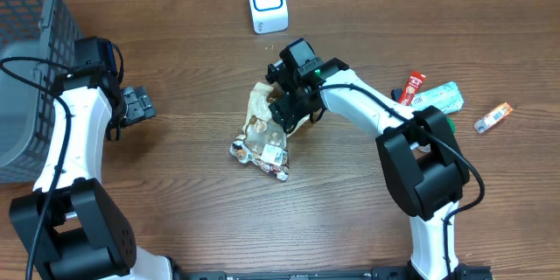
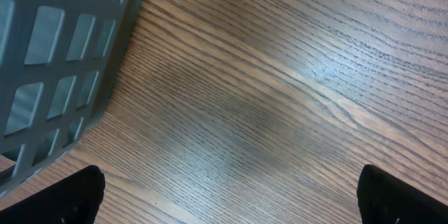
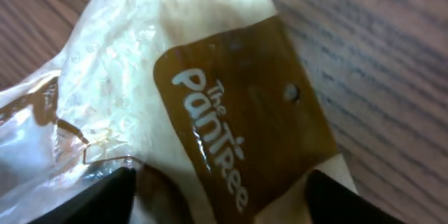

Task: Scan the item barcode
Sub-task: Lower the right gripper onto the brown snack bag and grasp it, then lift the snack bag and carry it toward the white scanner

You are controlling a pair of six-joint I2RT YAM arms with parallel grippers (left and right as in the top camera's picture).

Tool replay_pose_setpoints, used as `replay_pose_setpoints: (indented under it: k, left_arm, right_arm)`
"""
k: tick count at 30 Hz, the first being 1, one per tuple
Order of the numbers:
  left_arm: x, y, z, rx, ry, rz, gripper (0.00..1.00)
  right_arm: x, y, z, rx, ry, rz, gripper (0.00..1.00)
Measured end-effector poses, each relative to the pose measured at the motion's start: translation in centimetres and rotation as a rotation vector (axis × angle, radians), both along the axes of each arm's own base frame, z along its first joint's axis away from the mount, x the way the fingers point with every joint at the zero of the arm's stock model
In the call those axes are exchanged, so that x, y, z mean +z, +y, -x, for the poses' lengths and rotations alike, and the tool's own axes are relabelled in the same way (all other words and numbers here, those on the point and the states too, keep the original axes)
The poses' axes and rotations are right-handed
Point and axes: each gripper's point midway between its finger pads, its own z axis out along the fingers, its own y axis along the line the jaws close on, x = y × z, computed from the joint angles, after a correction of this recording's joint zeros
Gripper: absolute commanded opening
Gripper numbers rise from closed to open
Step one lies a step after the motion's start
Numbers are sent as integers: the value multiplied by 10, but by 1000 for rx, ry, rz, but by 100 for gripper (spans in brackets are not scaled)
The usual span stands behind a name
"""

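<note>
The item is a crinkled snack bag (image 1: 261, 133) with a clear and cream wrapper and a brown label, lying at the middle of the table. A white barcode sticker shows on it. In the right wrist view the bag (image 3: 210, 98) fills the frame, label up. My right gripper (image 1: 293, 105) is down over the bag's far end. The right gripper (image 3: 220, 196) stands open, one finger on each side of the brown label. A white scanner (image 1: 267, 2) stands at the back centre. My left gripper (image 1: 138, 105) is open over bare wood at the left, nothing between the fingers of the left gripper (image 2: 231, 185).
A grey mesh basket (image 1: 26, 52) stands at the far left, and the basket wall (image 2: 63, 56) is close beside my left gripper. At the right lie a red packet (image 1: 412, 86), a pale green packet (image 1: 437, 96) and a small orange-and-white packet (image 1: 493, 116).
</note>
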Motion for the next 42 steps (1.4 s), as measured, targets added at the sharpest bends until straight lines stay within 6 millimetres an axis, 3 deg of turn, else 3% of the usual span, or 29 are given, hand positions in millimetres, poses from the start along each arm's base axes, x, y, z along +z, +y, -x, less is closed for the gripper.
replay_pose_setpoints:
  k: [3,9,12,19,23,26,31,36,42]
  left_arm:
    - [0,0,0,0,0,0,100]
    - [0,0,0,0,0,0,100]
    - [0,0,0,0,0,0,100]
    - [0,0,0,0,0,0,100]
    - [0,0,0,0,0,0,100]
    - [0,0,0,0,0,0,100]
    - [0,0,0,0,-1,0,100]
    - [0,0,0,0,-1,0,100]
    - [0,0,0,0,-1,0,100]
  right_arm:
    - [-2,-5,10,-3,43,22,47]
    - [-4,-14,23,-103,125,41,44]
    - [-4,-18,28,-142,160,47,11]
    - [8,-13,33,-171,225,-38,9]
    - [42,-18,32,-195,253,-153,7]
    - [96,-33,31,-225,231,-271,4]
    - [154,-62,58,-281,287,-372,4]
    - [170,-76,76,-307,395,-446,4]
    - [177,-83,72,-288,388,-507,4]
